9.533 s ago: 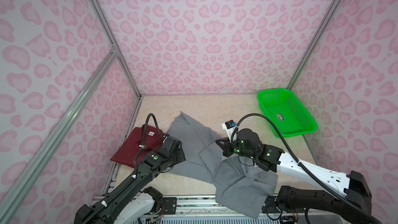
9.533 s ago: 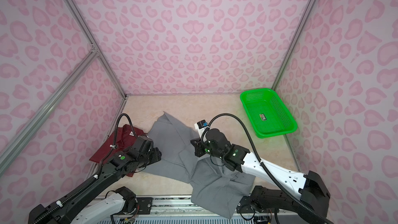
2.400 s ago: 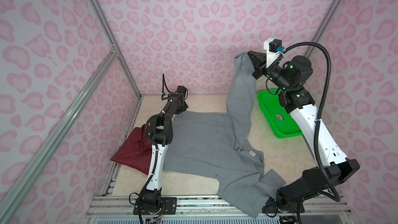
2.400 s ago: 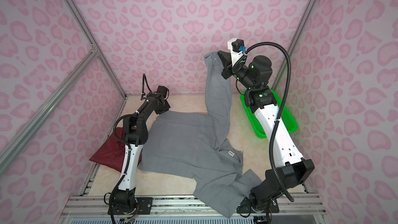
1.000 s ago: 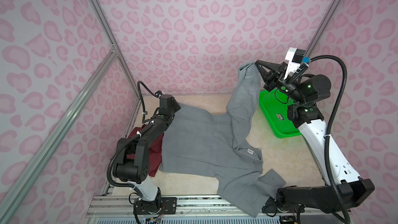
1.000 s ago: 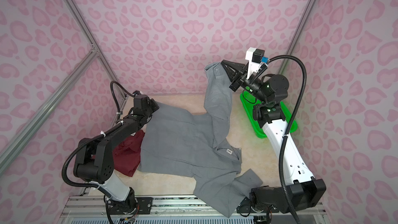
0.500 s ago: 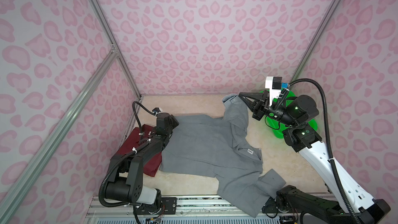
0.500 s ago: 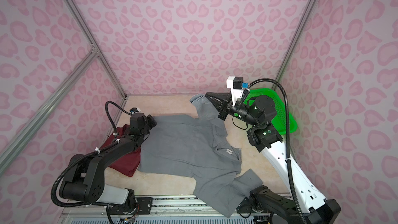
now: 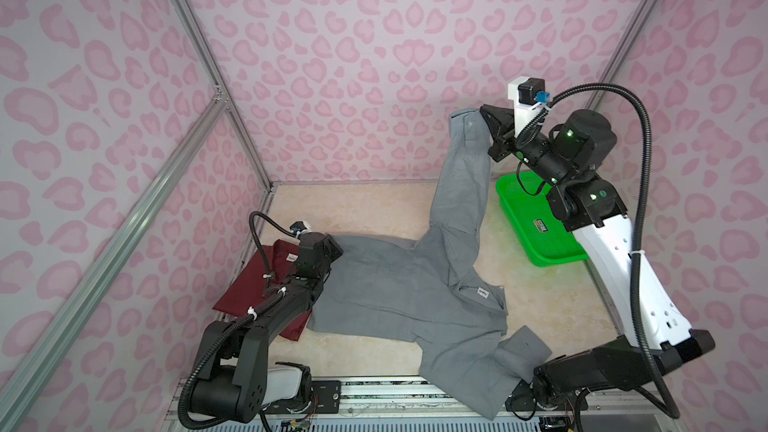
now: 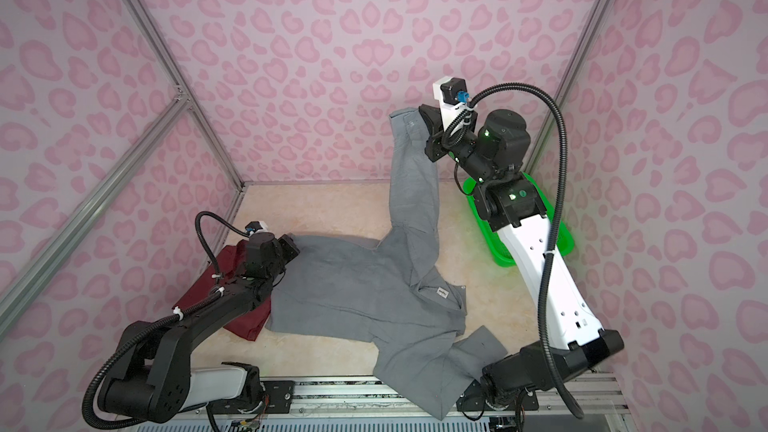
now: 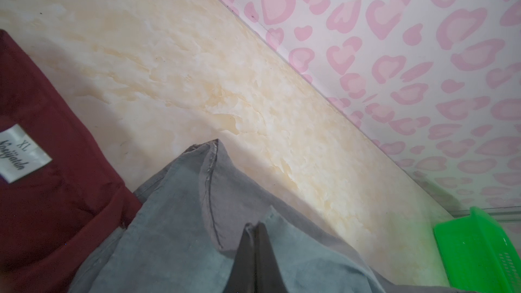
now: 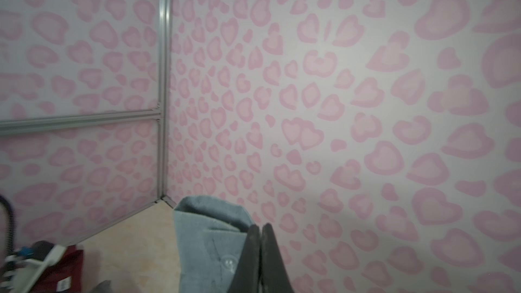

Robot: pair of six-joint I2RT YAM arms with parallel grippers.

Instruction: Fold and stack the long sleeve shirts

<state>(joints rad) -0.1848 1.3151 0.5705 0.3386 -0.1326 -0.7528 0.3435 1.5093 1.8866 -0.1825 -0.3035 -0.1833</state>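
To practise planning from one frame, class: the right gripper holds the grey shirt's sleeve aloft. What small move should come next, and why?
Probably lower the right gripper leftward, draping the sleeve across the body of the grey shirt. It pinches the cuff high above the table, the left gripper pinches a hem corner, and the body lies mostly flat.

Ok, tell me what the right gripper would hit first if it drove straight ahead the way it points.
Beyond the cuff of the grey shirt that the right gripper is shut on, only the back wall shows in that line. It would likely meet that first, though how far off it is remains unclear.
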